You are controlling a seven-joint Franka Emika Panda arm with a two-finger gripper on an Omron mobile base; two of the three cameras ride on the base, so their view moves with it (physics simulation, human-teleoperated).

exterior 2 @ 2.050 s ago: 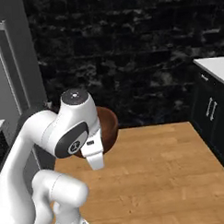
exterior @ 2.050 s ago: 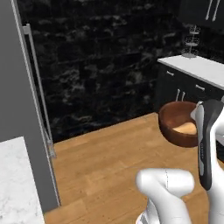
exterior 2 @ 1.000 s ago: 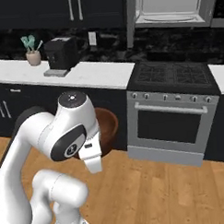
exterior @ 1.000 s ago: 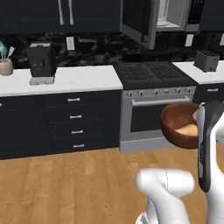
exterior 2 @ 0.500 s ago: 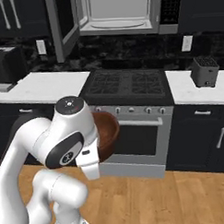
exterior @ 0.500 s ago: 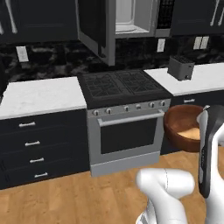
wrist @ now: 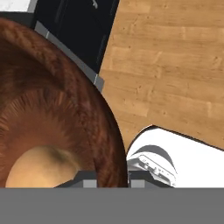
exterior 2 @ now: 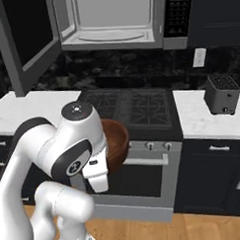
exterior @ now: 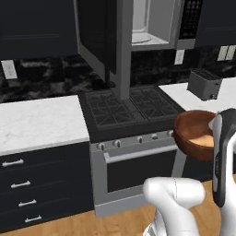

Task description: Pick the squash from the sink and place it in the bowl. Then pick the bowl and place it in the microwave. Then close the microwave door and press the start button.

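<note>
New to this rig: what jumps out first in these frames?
The reddish-brown bowl held up in front of the stove, with the orange-tan squash lying inside it; the tool is shut on the bowl's rim. Above the stove, the microwave gapes, its door swung wide to the left, turntable bare.

The kitchen has dark cabinets [exterior: 37,27] above and dark drawers [exterior: 32,184] below, with small light handles. The wall [exterior: 50,73] behind is black marbled stone with white outlets [exterior 2: 200,57]. A black gas stove [exterior 2: 134,109] with a grey oven front [exterior: 138,173] stands between two white benches [exterior: 39,122]. A grey toaster [exterior 2: 222,95] stands on the right bench. The floor [wrist: 175,65] is light wood planks.
</note>
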